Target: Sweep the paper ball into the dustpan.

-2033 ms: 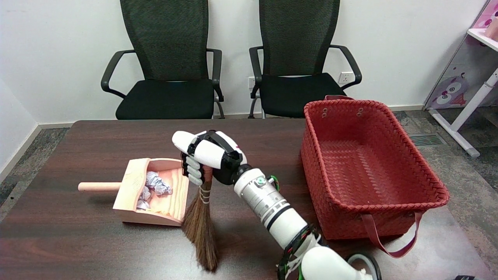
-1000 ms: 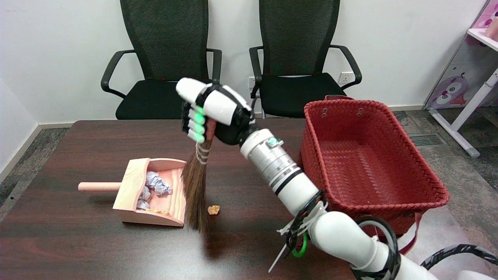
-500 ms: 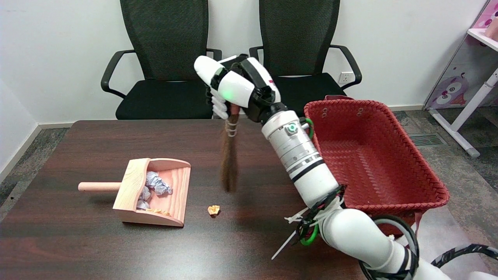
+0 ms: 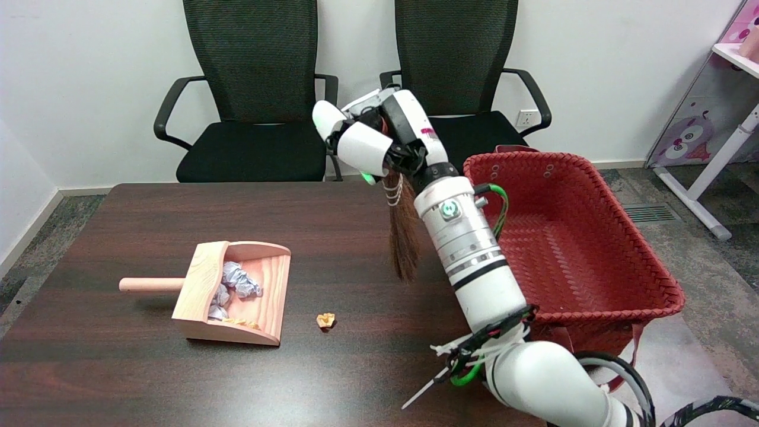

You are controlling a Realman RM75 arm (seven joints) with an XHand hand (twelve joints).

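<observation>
Since a moment ago the right hand (image 4: 379,139), clamped on the broom (image 4: 403,234), moves up toward the basket (image 4: 569,237), so the orange ball (image 4: 325,320), lying below-left of it outside the dustpan (image 4: 234,290), risks staying unswept.

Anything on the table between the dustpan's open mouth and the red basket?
Head view: only a small orange paper scrap near the dustpan, then bare table to the red basket.

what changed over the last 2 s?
The right hand, holding the broom, lifted from beside the dustpan and carried it up and right toward the basket. An orange scrap lies uncovered on the table. Dustpan, paper balls and basket stayed put.
</observation>
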